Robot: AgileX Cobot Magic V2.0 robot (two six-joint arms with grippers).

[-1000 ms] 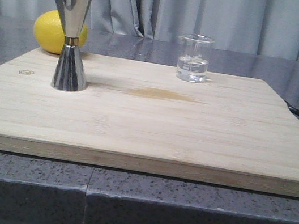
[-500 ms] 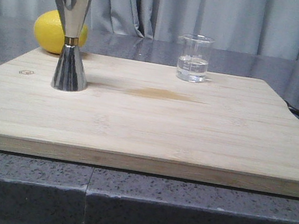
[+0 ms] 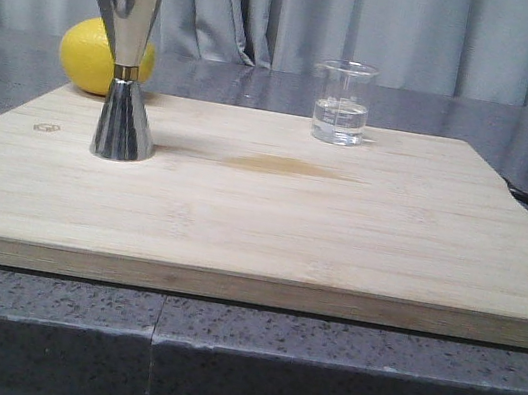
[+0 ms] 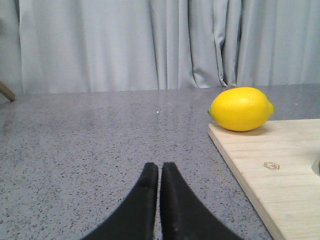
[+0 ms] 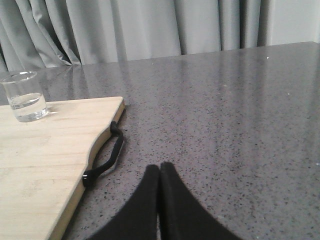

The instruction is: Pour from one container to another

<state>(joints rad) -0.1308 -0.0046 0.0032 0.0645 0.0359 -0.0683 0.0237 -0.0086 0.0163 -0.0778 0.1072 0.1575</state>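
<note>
Glass beaker point(image 3: 342, 103), part-filled, sits upper centre of frame on board point(image 3: 259, 227), steel jigger point(image 3: 125, 58) upper left; left gripper point(image 4: 159, 172) & right gripper point(image 5: 159, 172) both closed, empty, off-board: pre-grasp step, next req. opening right gripper, approaching beaker.

The jigger point(image 3: 125, 58) hides part of the lemon point(image 3: 90, 55) behind it.

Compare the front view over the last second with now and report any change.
Nothing visibly changed. The glass beaker with its clear liquid, the steel jigger and the lemon sit where they were on and by the cutting board, and no claw has entered the front view.
</note>
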